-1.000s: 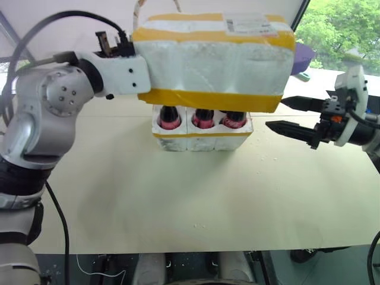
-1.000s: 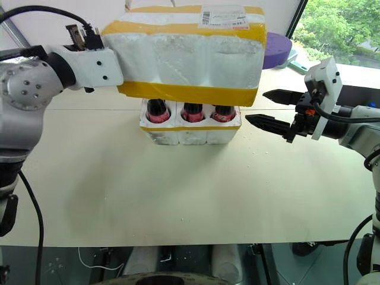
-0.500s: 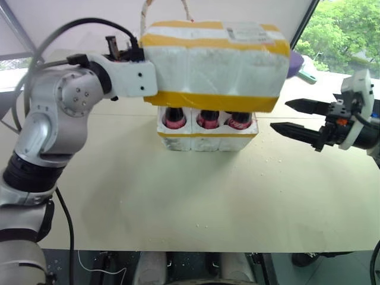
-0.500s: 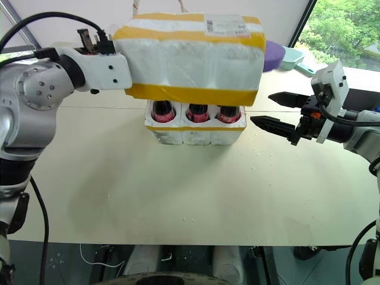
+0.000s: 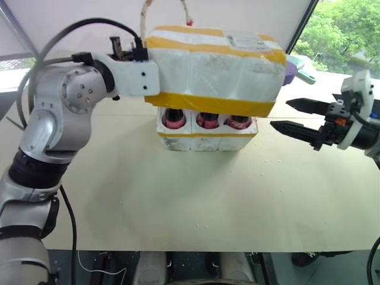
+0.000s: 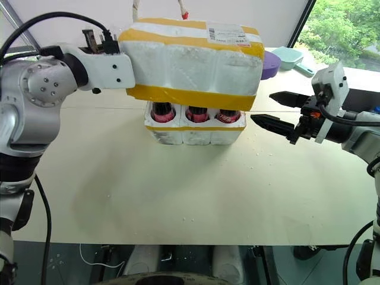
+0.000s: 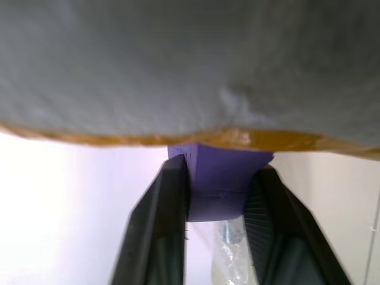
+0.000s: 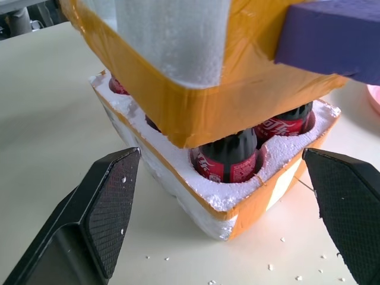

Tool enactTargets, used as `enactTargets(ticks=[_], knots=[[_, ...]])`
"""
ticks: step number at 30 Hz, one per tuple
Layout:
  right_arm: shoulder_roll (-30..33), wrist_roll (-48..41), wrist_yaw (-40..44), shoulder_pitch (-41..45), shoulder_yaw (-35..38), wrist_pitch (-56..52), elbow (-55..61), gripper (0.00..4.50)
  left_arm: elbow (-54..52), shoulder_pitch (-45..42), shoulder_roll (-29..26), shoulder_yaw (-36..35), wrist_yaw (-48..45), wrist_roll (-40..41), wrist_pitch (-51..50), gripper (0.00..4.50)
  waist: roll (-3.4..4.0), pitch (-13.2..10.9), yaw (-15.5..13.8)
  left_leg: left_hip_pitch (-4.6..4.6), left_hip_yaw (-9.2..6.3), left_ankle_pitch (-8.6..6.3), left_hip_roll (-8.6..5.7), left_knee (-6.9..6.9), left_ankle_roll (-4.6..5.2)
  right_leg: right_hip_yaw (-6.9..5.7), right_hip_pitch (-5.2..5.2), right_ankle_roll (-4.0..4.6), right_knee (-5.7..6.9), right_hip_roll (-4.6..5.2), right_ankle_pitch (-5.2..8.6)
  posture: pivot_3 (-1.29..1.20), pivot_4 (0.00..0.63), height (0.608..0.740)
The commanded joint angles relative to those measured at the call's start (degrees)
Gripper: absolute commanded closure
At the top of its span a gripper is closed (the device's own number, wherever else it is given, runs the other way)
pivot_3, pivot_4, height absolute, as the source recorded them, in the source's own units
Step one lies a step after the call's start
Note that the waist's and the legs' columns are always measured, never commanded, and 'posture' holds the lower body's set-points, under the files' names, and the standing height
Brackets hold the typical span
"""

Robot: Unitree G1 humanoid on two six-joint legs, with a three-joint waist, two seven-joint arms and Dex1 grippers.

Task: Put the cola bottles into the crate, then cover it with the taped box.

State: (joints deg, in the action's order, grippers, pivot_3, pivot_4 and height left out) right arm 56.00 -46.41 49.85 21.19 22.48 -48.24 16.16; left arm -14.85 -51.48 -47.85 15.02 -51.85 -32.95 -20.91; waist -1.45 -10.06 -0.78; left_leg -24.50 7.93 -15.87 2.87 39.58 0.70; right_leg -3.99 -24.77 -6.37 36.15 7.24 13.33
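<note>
Looking down from the head camera, I see the box [image 5: 215, 68] sitting over the tops of the bottles [image 5: 202, 120] in the crate [image 5: 206, 136], which stands on the table [image 5: 196, 196] at about 12 o'clock from me. The box tilts a little, its underside raised on the near side so the red labels show in the gap. My left gripper [image 7: 217, 196] is at the box's 9 o'clock end, the arm's white forearm pressed up to the foam; from the wrist camera its two fingers [image 7: 166, 202] stand narrowly apart under the box's yellow edge, with a purple object [image 7: 221, 178] between them, and I cannot tell whether they have hold of the box. My right gripper [image 5: 294, 116] hangs at the crate's 3 o'clock, near but apart from it, fingers spread wide and holding nothing. Foam crumbs [image 5: 267, 159] lie scattered on the table near the crate.
</note>
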Motion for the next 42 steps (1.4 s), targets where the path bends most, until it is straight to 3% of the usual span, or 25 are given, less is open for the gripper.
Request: enactTargets(ticks=[1, 4, 10, 15, 20, 25, 28, 34, 42], knots=[[-0.08, -1.08, -0.25, 0.10, 2.63, 0.95, 1.49, 0.00, -3.03, 0.40, 0.17, -1.48, -1.22, 0.61, -0.22, 1.53, 0.00, 0.00, 0.04, 0.00, 0.00, 0.00, 0.00, 0.03, 0.01, 0.00, 0.01, 0.00, 0.00, 0.00, 0.00, 0.00, 0.150, 0.740], [-0.01, -0.84, -0.24, -0.57, 2.93, 0.96, 1.55, 0.00, -3.61, 1.32, 0.12, -2.57, -2.06, 1.64, -0.99, 0.10, 0.00, 0.00, 0.03, 0.00, -0.04, -0.02, 0.00, 0.11, 0.04, 0.00, 0.05, -0.01, 0.02, 0.00, 0.00, 0.00, 0.150, 0.740], [0.46, -0.70, 0.16, -0.81, 3.13, 0.88, 1.15, 0.00, -4.43, 4.38, -0.48, -8.35, -7.06, 9.57, -6.91, 0.10, 0.00, 0.00, 0.10, 0.00, -0.09, -0.05, 0.02, 0.22, 0.08, 0.00, 0.09, -0.01, 0.06, -0.01, -0.01, 0.00, 0.150, 0.740], [0.84, -0.35, 0.73, -0.96, 3.27, 1.01, 0.42, 0.00, -3.31, 12.44, -8.53, -16.14, -15.04, 21.45, 1.85, 0.10, 0.03, -0.01, 0.54, 0.02, -0.20, -0.05, 0.08, 0.22, 0.08, 0.00, 0.07, -0.02, 0.06, -0.03, -0.01, 0.00, 0.150, 0.740], [1.03, 0.50, 1.28, -1.09, 2.51, 1.58, -0.44, 0.00, -3.21, 25.24, -14.74, -26.00, -26.62, 36.88, 2.27, 0.10, 0.07, -0.01, 0.56, 0.05, -0.21, -0.07, 0.11, 0.21, 0.09, 0.00, 0.10, 0.00, 0.04, -0.04, 0.00, 0.00, 0.150, 0.740], [1.60, 1.26, 2.81, -1.53, 2.37, 2.29, -1.80, 0.00, 2.03, 17.84, -10.83, -33.61, -25.99, 58.97, -22.13, 0.10, 0.05, -0.02, -0.23, 0.00, -0.30, -0.23, 0.09, 0.40, 0.38, -0.06, 0.31, 0.01, 0.04, -0.06, 0.00, 0.00, 0.150, 0.740], [3.62, 0.41, 7.40, -3.32, 3.61, 2.30, -1.67, 0.00, 13.52, 10.61, -13.22, -37.14, -28.42, 67.97, -33.12, 0.10, 0.09, -0.01, 0.18, 0.03, -0.34, -0.21, 0.05, 0.45, 0.35, 0.01, 0.39, -0.02, -0.01, -0.11, -0.01, 0.00, 0.150, 0.740], [7.28, 0.55, 15.38, -5.67, 4.12, 4.19, -2.12, 0.00, 23.27, 6.15, -17.62, -35.46, -31.08, 71.25, -34.36, 0.10, 0.14, -0.03, 1.07, 0.07, -0.33, -0.12, 0.11, 0.34, 0.19, 0.00, 0.33, -0.05, 0.04, -0.23, 0.03, 0.00, 0.150, 0.740], [6.61, 1.67, 16.87, -3.16, 0.25, 5.55, -3.59, 0.00, 18.89, 16.21, -19.14, -26.11, -35.47, 64.73, -20.13, 0.10, 0.20, 0.00, 1.44, 0.04, -0.33, -0.15, 0.12, 0.34, 0.19, 0.00, 0.30, -0.01, 0.03, -0.22, 0.03, 0.00, 0.150, 0.740]])
